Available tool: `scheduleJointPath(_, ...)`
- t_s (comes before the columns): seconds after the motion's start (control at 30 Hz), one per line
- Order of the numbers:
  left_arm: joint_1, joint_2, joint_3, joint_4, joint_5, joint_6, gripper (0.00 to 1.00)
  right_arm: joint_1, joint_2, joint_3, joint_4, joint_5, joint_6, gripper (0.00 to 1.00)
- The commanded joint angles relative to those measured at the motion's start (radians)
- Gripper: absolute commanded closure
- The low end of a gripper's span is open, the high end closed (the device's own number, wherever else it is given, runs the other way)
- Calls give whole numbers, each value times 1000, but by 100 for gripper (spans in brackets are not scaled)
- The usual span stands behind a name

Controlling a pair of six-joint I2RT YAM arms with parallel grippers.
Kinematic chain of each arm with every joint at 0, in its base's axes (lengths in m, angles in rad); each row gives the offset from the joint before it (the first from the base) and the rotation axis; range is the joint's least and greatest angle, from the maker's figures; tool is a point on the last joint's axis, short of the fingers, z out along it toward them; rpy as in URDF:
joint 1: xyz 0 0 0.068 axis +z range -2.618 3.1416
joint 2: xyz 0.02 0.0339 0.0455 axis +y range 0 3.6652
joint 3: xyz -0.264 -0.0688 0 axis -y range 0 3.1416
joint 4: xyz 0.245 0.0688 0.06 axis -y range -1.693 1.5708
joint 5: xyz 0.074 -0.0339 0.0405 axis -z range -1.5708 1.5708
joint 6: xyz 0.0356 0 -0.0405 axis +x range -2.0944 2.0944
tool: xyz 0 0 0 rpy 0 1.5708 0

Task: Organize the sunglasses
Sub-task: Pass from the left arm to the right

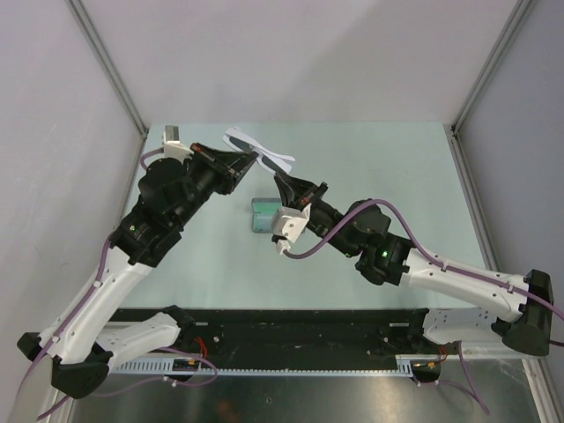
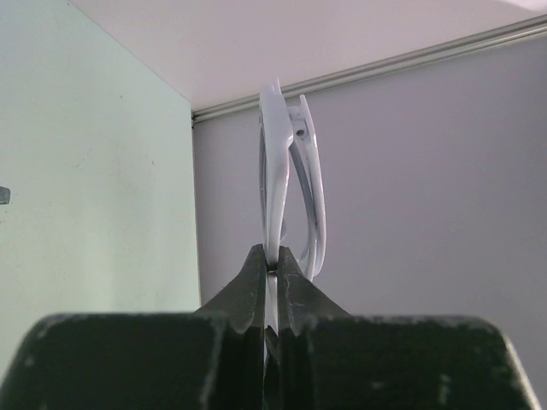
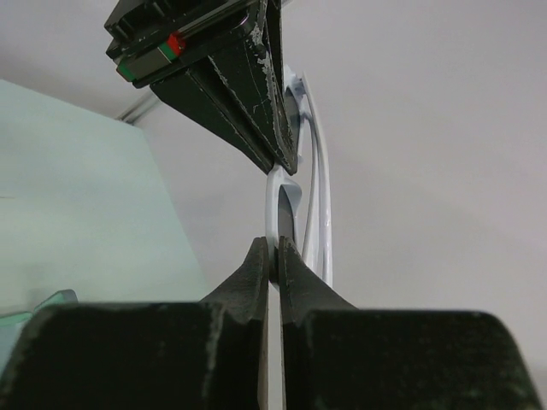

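The white-framed sunglasses (image 1: 261,150) with dark lenses hang in the air over the far middle of the table, held by both grippers. My left gripper (image 1: 244,164) is shut on the frame's middle. In the left wrist view the jaws (image 2: 273,266) pinch the thin white rim (image 2: 275,162). My right gripper (image 1: 281,182) is shut on the frame's right part. In the right wrist view its jaws (image 3: 275,256) clamp the white frame (image 3: 320,171), with the left gripper's black fingers (image 3: 248,94) just above.
A green case (image 1: 263,214) lies on the pale green table (image 1: 370,167) under the right wrist; its corner shows in the right wrist view (image 3: 47,301). Grey walls enclose the table on three sides.
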Motion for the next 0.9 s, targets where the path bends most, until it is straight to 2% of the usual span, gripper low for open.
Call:
scheduleJointPath(0.0,-12,-21,17,25,23,-5,93,-10,-27,44,33,0,60,100)
scheduleJointPath(0.1,-13,-24,17,25,23,-3,92,-1,-18,44,28,6,20,100)
scheduleJointPath(0.13,-12,-24,17,27,23,-5,94,2,-15,44,27,16,8,100)
scheduleJointPath(0.17,-12,-21,19,25,26,-3,100,7,-9,44,28,25,-24,100)
scheduleJointPath(0.4,-12,-5,29,25,40,-5,100,36,27,44,65,101,-150,100)
scheduleJointPath(0.63,-13,-4,32,25,31,-11,100,65,77,42,109,178,-259,80)
scheduleJointPath(0.73,-14,-4,31,27,30,-13,100,74,102,44,152,207,-285,76)
scheduleJointPath(0.87,-13,-4,25,25,28,-16,100,81,128,42,204,220,-319,77)
